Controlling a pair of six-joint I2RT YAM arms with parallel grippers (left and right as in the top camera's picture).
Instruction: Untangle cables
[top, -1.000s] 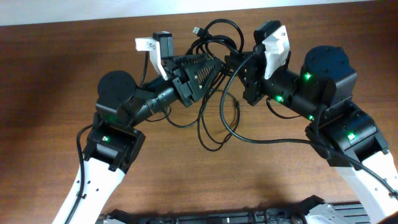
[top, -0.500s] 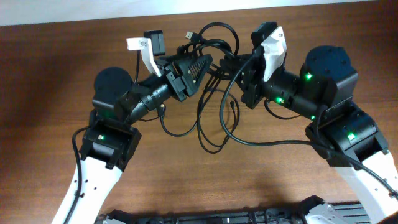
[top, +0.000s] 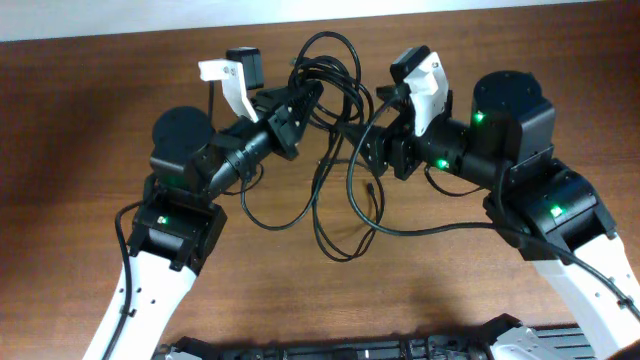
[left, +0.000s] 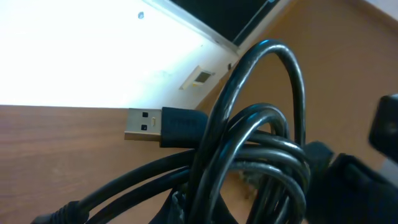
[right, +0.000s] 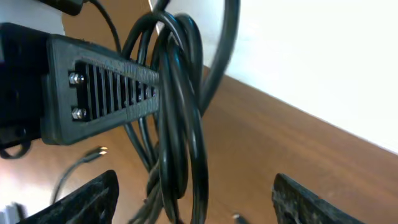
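Note:
The cables are a black tangle held above the brown table, with loose loops trailing down to the tabletop. My left gripper is shut on the bunched strands. In the left wrist view the cables fill the frame and a USB plug sticks out to the left. My right gripper stands open just right of the bundle. In the right wrist view its fingers are spread wide, the cables hang between them untouched, and the left gripper's ribbed finger clamps the strands.
The table's far edge meets a white wall close behind the bundle. A small plug end lies on the wood below the right gripper. Both arm bases stand at the near edge.
My left gripper has closed on the cable bundle and shifted it to the left. My right gripper has let go of the cables and opened wide.

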